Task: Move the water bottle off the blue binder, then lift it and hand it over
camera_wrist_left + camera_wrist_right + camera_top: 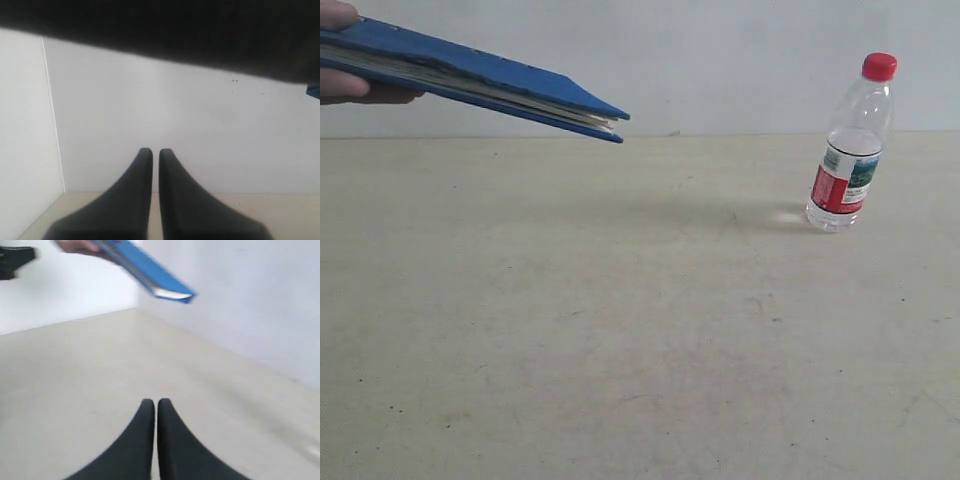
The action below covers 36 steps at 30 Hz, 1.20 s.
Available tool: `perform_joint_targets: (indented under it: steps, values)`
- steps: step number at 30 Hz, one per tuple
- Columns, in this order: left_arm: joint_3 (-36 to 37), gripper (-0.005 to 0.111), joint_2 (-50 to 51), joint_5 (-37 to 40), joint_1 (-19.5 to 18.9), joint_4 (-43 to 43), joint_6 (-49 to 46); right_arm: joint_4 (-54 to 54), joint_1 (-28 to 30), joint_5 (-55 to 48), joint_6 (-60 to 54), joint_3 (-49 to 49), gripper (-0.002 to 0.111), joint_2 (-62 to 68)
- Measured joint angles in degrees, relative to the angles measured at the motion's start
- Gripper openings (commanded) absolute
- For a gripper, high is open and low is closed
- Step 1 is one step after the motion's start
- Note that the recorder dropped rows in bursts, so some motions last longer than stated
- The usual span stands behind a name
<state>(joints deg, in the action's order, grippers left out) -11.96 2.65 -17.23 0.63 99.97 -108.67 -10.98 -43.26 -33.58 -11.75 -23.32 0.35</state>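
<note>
well, clear red-capped plastic bottle point(850, 150) is off the flat blue binder point(470, 68), the bottle's not lifted yet, left pincer point(155, 152) and right pincer point(156, 402) shut empty.

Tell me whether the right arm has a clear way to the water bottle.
Probably yes: the water bottle stands alone on the table; the blue binder is held up, well aside.

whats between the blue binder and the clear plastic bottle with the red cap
Nothing. In the exterior view only bare beige tabletop lies between the raised flat blue binder and the standing clear red-capped water bottle.
</note>
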Motion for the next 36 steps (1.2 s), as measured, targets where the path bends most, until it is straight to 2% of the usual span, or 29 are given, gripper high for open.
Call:
perform_joint_targets:
  steps: [2, 4, 6, 9, 11, 19, 27, 31, 36]
  values:
    - [0.0, 0.004, 0.0, 0.0, 0.0, 0.0, 0.0, 2.39, 8.24, 2.07, -0.12, 0.0, 0.0, 0.0]
    - [0.0, 0.004, 0.0, 0.0, 0.0, 0.0, 0.0, 4.6, 19.91, 3.84, -0.12, 0.0, 0.0, 0.0]
    - [0.0, 0.004, 0.0, 0.0, 0.0, 0.0, 0.0, 5.32, 27.33, 3.3, -0.22, 0.0, 0.0, 0.0]
    - [0.0, 0.004, 0.0, -0.22, 0.0, 0.0, 0.0, 5.43, 34.7, -1.24, -0.22, 0.0, 0.0, 0.0]
    - [0.0, 0.004, 0.0, -0.22, 0.0, 0.0, 0.0, 5.33, 37.59, -3.71, -1.86, 0.0, 0.0, 0.1]
    - [0.0, 0.004, 0.0, -0.22, 0.0, 0.0, 0.0, 7.7, 39.9, -3.22, -5.7, 1.26, 0.0, 0.1]
    - [0.0, 0.004, 0.0, -0.22, 0.0, 0.0, 0.0, -0.44, 39.9, 21.21, -5.81, 21.85, 0.0, 0.0]
    - [0.0, 0.004, 0.0, -0.22, 0.0, 0.0, 0.0, -1.0, 40.39, 17.86, -5.64, 23.01, 0.0, -0.09]
    - [0.0, 0.004, 0.0, -0.33, 0.0, 0.0, 0.0, -1.37, 40.4, 13.15, 0.05, 23.3, 0.0, -0.09]
